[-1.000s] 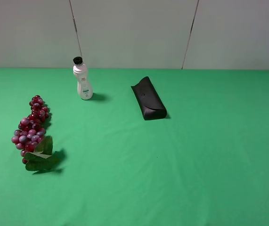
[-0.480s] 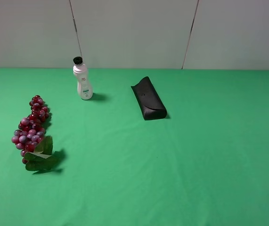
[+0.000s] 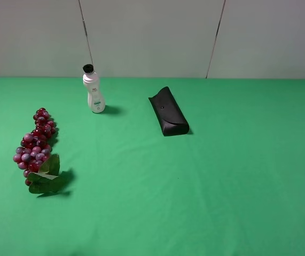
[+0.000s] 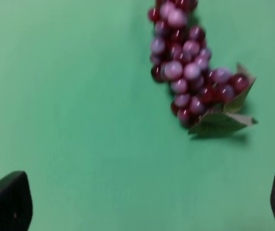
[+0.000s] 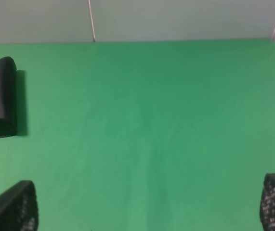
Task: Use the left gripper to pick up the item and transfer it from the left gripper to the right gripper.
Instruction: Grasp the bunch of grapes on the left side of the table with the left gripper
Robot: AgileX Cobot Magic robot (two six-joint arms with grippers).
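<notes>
The grapes (image 3: 36,145), a red-purple bunch with green leaves at its near end, lie on the green table at the left of the exterior view. Neither arm shows in that view. In the left wrist view the grapes (image 4: 188,67) lie well ahead of my left gripper (image 4: 147,204), whose black fingertips (image 4: 7,204) stand wide apart with nothing between them. In the right wrist view my right gripper (image 5: 149,207) is also open and empty, its fingertips (image 5: 14,207) at the frame's corners over bare green cloth.
A white bottle with a black cap (image 3: 93,90) stands at the back left. A black glasses case (image 3: 168,112) lies near the middle back; its end shows in the right wrist view (image 5: 0,96). A grey wall runs behind the table.
</notes>
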